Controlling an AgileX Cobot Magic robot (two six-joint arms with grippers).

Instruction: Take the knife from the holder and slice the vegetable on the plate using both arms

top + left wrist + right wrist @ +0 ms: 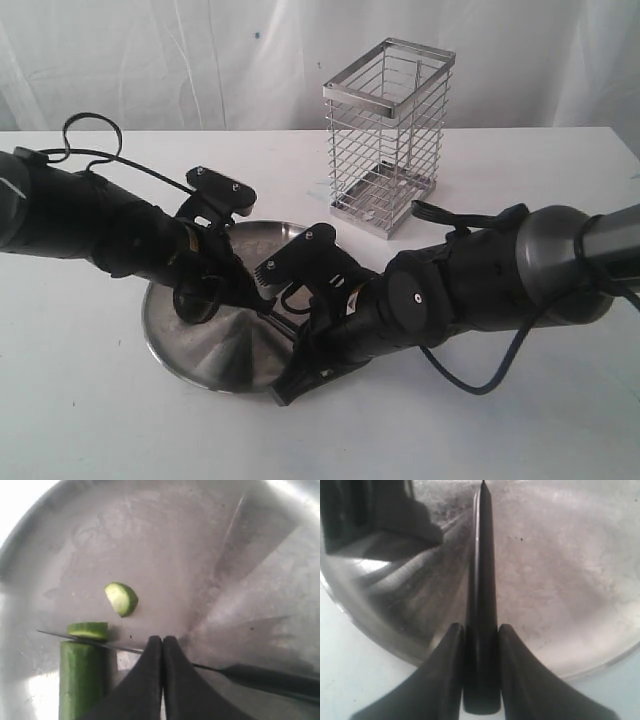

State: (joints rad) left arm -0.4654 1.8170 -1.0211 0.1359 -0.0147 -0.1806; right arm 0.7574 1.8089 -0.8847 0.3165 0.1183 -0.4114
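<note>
The right gripper (481,630) is clamping the black handle of the knife (482,595), both fingers (451,650) pressing against the handle's sides. The knife's long axis is running straight out ahead of this gripper, in line with it, with the far end pointing away across the plate (580,580). The butt of the handle is sitting back between the fingers, over the plate's rim.

The left gripper (162,647) is standing with its two fingertips (150,660) pressed together and nothing visible between them. Just ahead of those tips the knife's thin blade is lying crosswise, its point reaching out past the vegetable (81,677). The vegetable is lying just beside the left fingertips, its long axis roughly square to the blade. The blade is resting on the vegetable, with a thin slice (88,629) on the blade's far side. A second cut piece (122,598) is lying farther out on the plate, apart from both.

Only the left wrist view is showing the vegetable and the cuts. The exterior view is showing both arms meeting over the plate (230,350), the left arm (90,225) hiding the vegetable. Beyond them, well apart, the wire holder (388,135) is standing upright.
</note>
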